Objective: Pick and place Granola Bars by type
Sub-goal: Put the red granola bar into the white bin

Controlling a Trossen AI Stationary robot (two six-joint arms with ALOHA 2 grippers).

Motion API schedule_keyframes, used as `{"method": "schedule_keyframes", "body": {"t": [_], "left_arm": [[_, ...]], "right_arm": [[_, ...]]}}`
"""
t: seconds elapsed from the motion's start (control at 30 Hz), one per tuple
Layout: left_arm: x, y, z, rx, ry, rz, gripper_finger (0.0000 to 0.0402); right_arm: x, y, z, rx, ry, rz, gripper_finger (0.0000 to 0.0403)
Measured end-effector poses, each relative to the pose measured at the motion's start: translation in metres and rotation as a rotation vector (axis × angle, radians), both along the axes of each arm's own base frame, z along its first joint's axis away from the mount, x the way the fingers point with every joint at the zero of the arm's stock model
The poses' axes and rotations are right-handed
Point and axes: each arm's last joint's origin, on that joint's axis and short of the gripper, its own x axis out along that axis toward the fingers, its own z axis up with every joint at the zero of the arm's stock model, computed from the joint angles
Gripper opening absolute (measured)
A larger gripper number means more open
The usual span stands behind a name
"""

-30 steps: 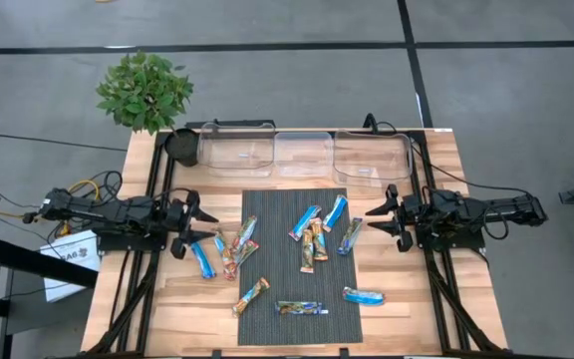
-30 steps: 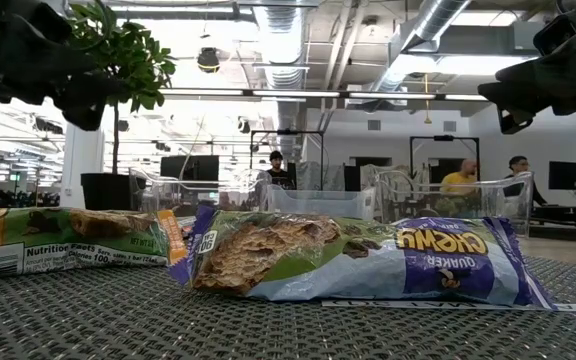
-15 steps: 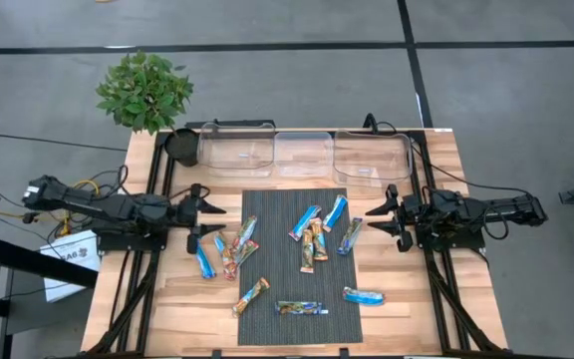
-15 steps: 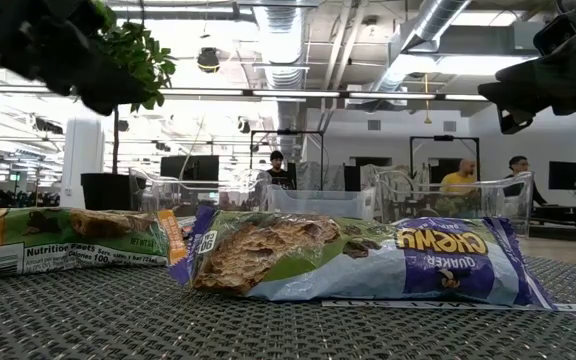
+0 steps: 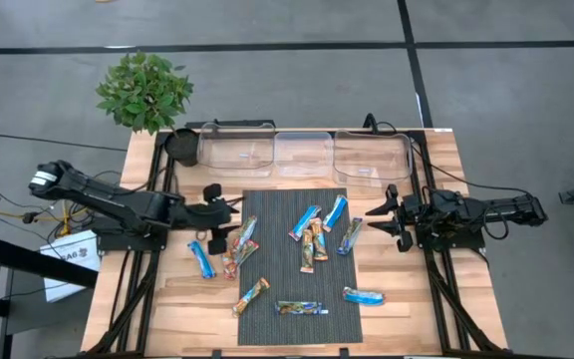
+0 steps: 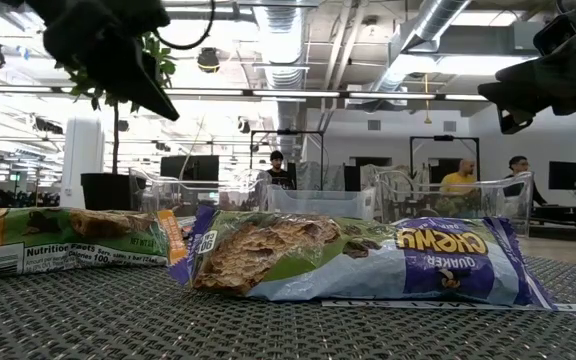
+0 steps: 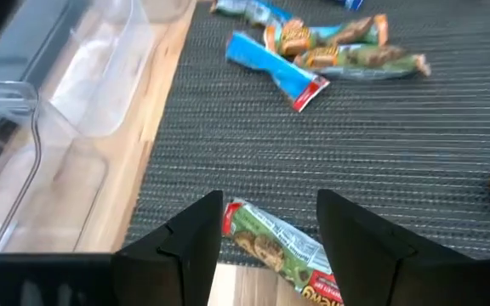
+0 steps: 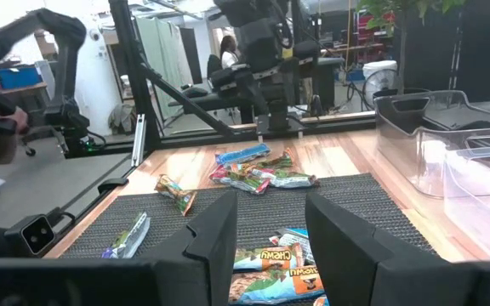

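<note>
Several granola bars lie flat on a dark woven mat [image 5: 267, 199] and on the wood beside it: a blue one [image 5: 201, 259], a mixed cluster [image 5: 235, 246], a middle group [image 5: 314, 237], and single bars [image 5: 251, 295], [image 5: 300, 308], [image 5: 363, 295]. My left gripper [image 5: 223, 213] hangs open above the mat's left edge, slanting down. In its wrist view [image 7: 269, 229] a green-wrapped bar [image 7: 275, 248] lies below the gap, untouched. My right gripper [image 5: 375, 217] waits open and level at the mat's right side [image 8: 270, 229].
Three clear bins [image 5: 237, 150], [image 5: 303, 153], [image 5: 372, 155] stand in a row along the far edge. A plant in a black pot sits at the far left. People show in the room behind the table [image 6: 458, 180].
My left gripper has gone toward the table's right, from beside the mat to over its left edge, and has tipped from level to slanting down. Its fingers stay open. The bars have not moved.
</note>
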Motion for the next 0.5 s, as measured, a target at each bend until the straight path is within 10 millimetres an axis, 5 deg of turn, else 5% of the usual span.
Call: {"method": "schedule_keyframes", "body": {"t": [0.5], "left_arm": [[0.049,-0.018,0.008,-0.029,0.132,0.185,0.0184]], "right_arm": [[0.000,0.000,0.000,0.000,0.000,0.000,0.0133]]}}
